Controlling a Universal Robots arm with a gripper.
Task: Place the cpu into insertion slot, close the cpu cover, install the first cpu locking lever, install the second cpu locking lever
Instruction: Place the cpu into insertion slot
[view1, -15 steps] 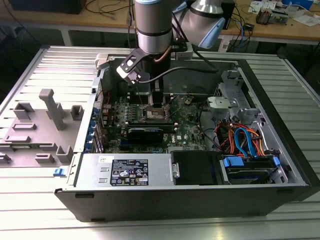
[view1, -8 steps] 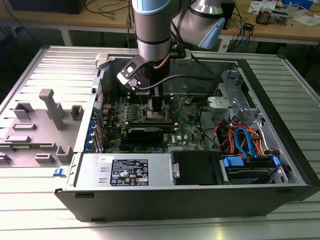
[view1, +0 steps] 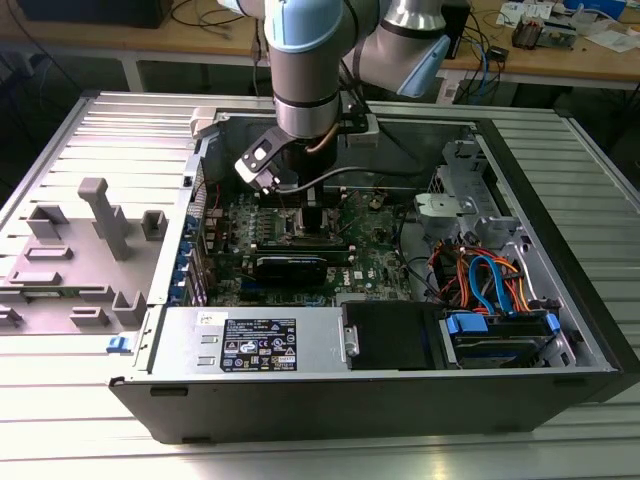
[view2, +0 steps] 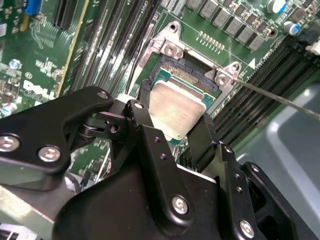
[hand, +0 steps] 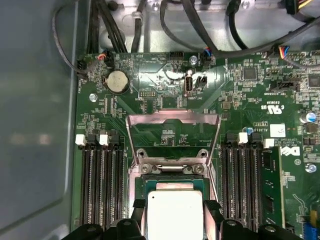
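Note:
In both wrist views the cpu (view2: 177, 107) (hand: 175, 212), a square chip with a dull silver top and green edge, sits between my gripper's black fingers (view2: 144, 97) (hand: 212, 212). My gripper (view2: 175, 114) (hand: 175, 211) (view1: 310, 218) is shut on it, low over the insertion slot (view2: 220, 77) (hand: 172, 172). A strip of the slot's dark contact field shows beyond the chip's far edge. The cpu cover (hand: 173, 118) stands swung open behind the slot. A thin metal locking lever (view2: 280, 98) sticks out from the slot's corner.
Long black memory slots (hand: 100, 185) (hand: 240, 185) flank the socket. In the exterior view the open case (view1: 560, 250) holds a black card (view1: 290, 266), a power supply (view1: 255, 345) and drive cables (view1: 490, 280). A grey fixture (view1: 95, 250) lies at the exterior view's left.

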